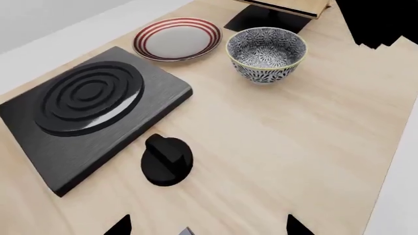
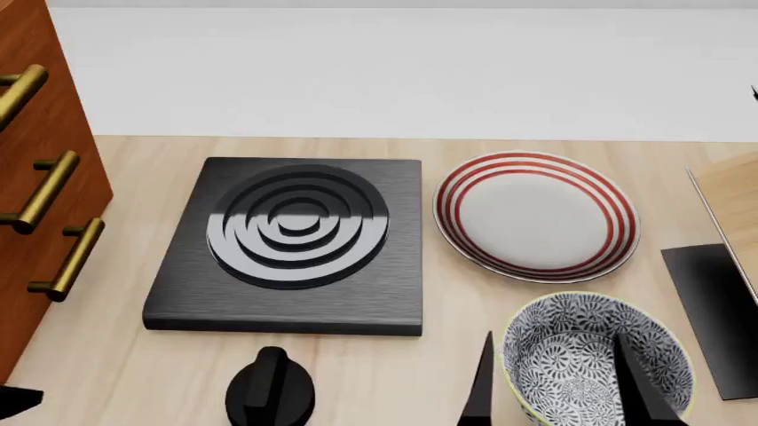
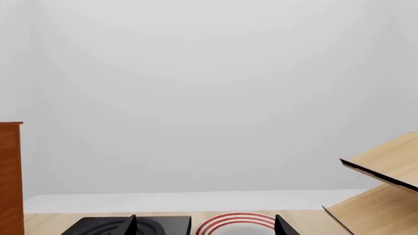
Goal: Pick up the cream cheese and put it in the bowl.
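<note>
The bowl (image 2: 598,364), white with a dark floral pattern and a yellowish rim, stands empty on the wooden table, in front of the plate; it also shows in the left wrist view (image 1: 267,54). My right gripper (image 2: 556,389) is open and empty, its dark fingers either side of the bowl's near part; it also shows in the right wrist view (image 3: 205,226). My left gripper (image 1: 209,227) is open high over the table, well short of the bowl. A small pale grey corner (image 1: 186,231) shows between its fingers at the frame's edge, perhaps the cream cheese; the rest is out of view.
A red-ringed plate (image 2: 535,213) lies behind the bowl. A black stove plate (image 2: 290,240) with its knob (image 2: 270,390) is to the left. A wooden cabinet (image 2: 35,133) with brass handles stands far left. A tilted wooden panel (image 2: 729,200) on a black base (image 2: 716,302) is at the right.
</note>
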Robot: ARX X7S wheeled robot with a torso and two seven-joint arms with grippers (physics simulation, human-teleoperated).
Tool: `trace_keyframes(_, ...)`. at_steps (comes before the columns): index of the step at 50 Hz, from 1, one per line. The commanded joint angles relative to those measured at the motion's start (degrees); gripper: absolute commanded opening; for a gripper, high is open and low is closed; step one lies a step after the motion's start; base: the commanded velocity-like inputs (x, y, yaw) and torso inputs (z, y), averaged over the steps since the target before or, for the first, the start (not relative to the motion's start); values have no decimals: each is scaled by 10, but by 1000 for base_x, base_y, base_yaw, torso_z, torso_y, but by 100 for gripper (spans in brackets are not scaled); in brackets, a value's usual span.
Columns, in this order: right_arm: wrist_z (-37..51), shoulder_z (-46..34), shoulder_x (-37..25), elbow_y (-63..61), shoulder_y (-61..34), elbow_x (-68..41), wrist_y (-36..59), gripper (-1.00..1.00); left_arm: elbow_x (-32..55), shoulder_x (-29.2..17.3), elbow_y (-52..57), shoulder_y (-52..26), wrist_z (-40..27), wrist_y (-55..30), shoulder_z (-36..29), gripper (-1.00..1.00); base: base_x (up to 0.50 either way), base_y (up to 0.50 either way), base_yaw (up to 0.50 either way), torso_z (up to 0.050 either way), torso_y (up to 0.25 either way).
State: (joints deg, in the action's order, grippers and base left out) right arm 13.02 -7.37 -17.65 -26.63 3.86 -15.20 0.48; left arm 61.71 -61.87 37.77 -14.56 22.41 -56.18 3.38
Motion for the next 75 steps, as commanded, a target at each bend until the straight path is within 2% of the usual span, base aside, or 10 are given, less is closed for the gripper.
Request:
trace_keyframes(1, 2, -5, 0, 2, 0, 1, -4, 100, -40, -10, -13, 9, 15, -7, -43, 100, 0, 0, 0, 0, 0)
trace_keyframes(10, 3, -9, 2, 12, -7, 3, -5, 100, -96, -2, -15, 4, 18, -7, -103, 100, 0, 0, 0, 0, 0)
trace_keyframes(16, 5, -11, 1, 14, -9, 4, -3, 100, -114, -12, -1, 14, 17, -1, -114, 100, 0, 0, 0, 0, 0)
trace_keyframes(24, 6, -13, 0, 15, -9, 4, -5, 100, -119, -21, 9, -12, 9, -37, -137, 100, 0, 0, 0, 0, 0)
trace_keyframes(37, 13, -11, -3, 10, -6, 6, -8, 100, -139, -23, -1, -143, 9, -158, -203, 100, 0, 0, 0, 0, 0)
trace_keyframes(42, 14, -13, -4, 9, -7, 8, -8, 100, -171, -9, -23, -219, 10, -216, -257, 100, 0, 0, 0, 0, 0)
trace_keyframes(48, 15, -14, -4, 13, -7, 6, -10, 100, -217, -2, -41, -287, 20, -242, -324, 100, 0, 0, 0, 0, 0)
trace_keyframes(51, 13, -12, -4, 18, -4, 6, -22, 100, -216, -4, -47, -294, 32, -229, -323, 100, 0, 0, 0, 0, 0)
trace_keyframes(60, 16, -14, -5, 15, 2, 10, -28, 100, -297, 24, -98, -351, 37, -221, -424, 100, 0, 0, 0, 0, 0)
trace_keyframes(75, 15, -17, -7, 22, 5, 10, -40, 100, -352, 67, -131, -405, 53, -217, -522, 100, 0, 0, 0, 0, 0)
